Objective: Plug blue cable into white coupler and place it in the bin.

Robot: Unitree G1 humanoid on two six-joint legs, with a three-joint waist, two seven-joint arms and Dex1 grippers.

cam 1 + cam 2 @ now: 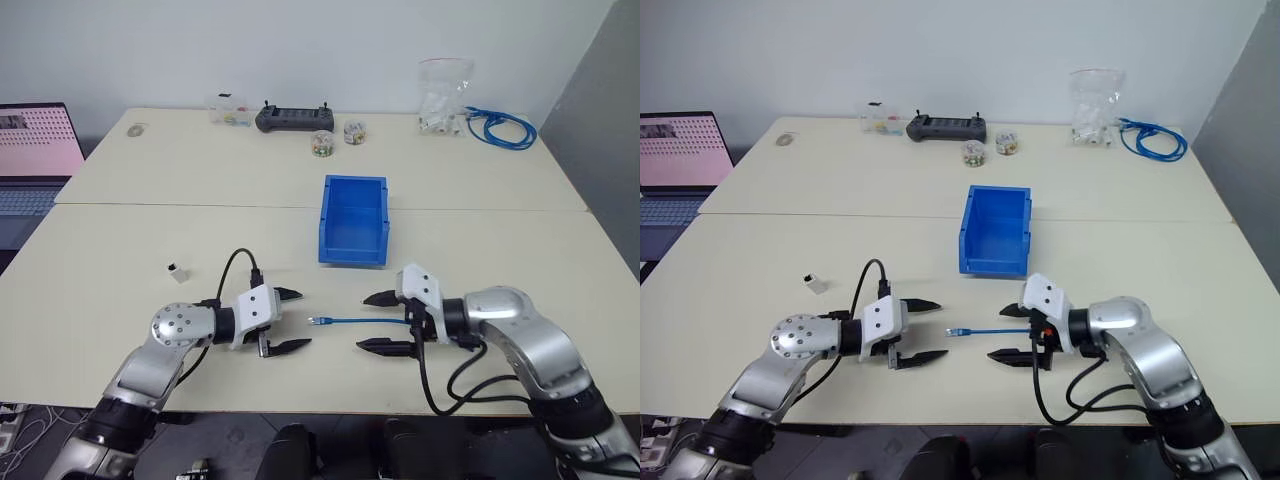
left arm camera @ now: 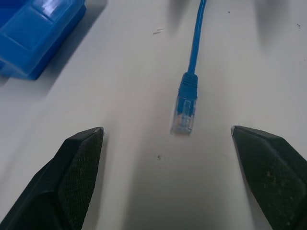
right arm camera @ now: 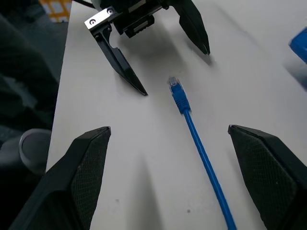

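Observation:
The blue cable (image 1: 340, 321) lies flat on the table near its front edge, clear plug (image 2: 184, 115) pointing toward my left gripper (image 1: 304, 318). That gripper is open, its fingers either side of the plug and short of it, touching nothing. My right gripper (image 1: 362, 322) faces it from the other side, open, its fingers straddling the cable's (image 3: 201, 153) length without gripping it. The white coupler (image 1: 177, 271) sits alone on the table, left of and beyond my left arm. The bin (image 1: 352, 250), bright blue and open-topped, stands just beyond the two grippers.
Along the far edge are a black controller (image 1: 292, 118), small jars (image 1: 322, 143), a clear bag of white parts (image 1: 443, 100) and a coiled blue cable bundle (image 1: 500, 128). A laptop (image 1: 35, 150) sits off the table's left.

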